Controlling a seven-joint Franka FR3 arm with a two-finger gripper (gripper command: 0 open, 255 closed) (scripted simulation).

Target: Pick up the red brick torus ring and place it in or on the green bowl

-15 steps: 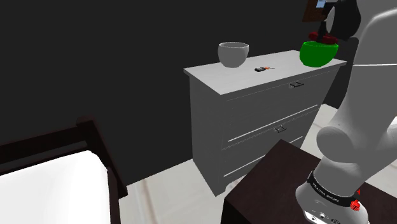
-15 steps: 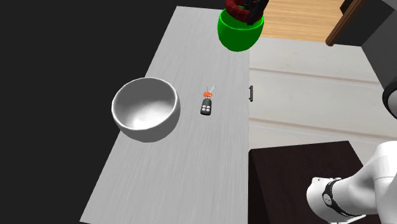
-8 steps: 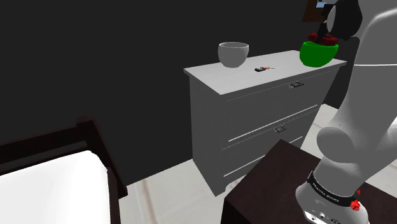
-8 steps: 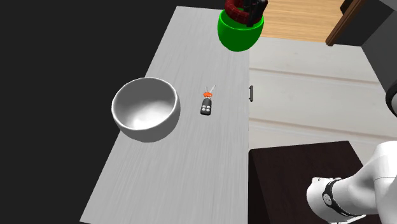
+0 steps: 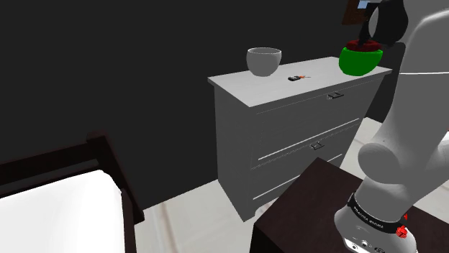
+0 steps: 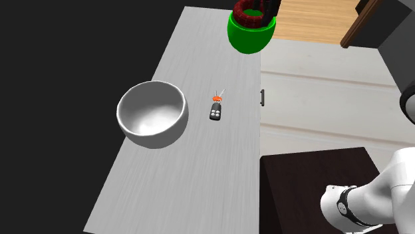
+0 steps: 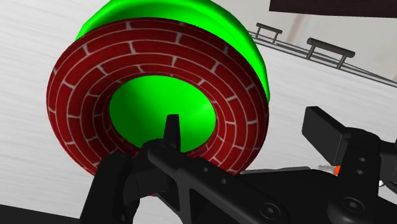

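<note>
A red brick pattern with pale mortar lines is drawn over the torus ring (image 7: 159,48), and its finish is matt. The green bowl (image 6: 249,38) is rendered smooth and plain, with a slight gloss. A faint streaked grain is shown on the pale grey dresser top (image 6: 173,179). The grey bowl (image 6: 151,113) is given a smooth, softly shining surface. Warm wooden planks are seen in the floor (image 6: 312,20). The gripper (image 7: 245,127) is finished in matt black.
</note>
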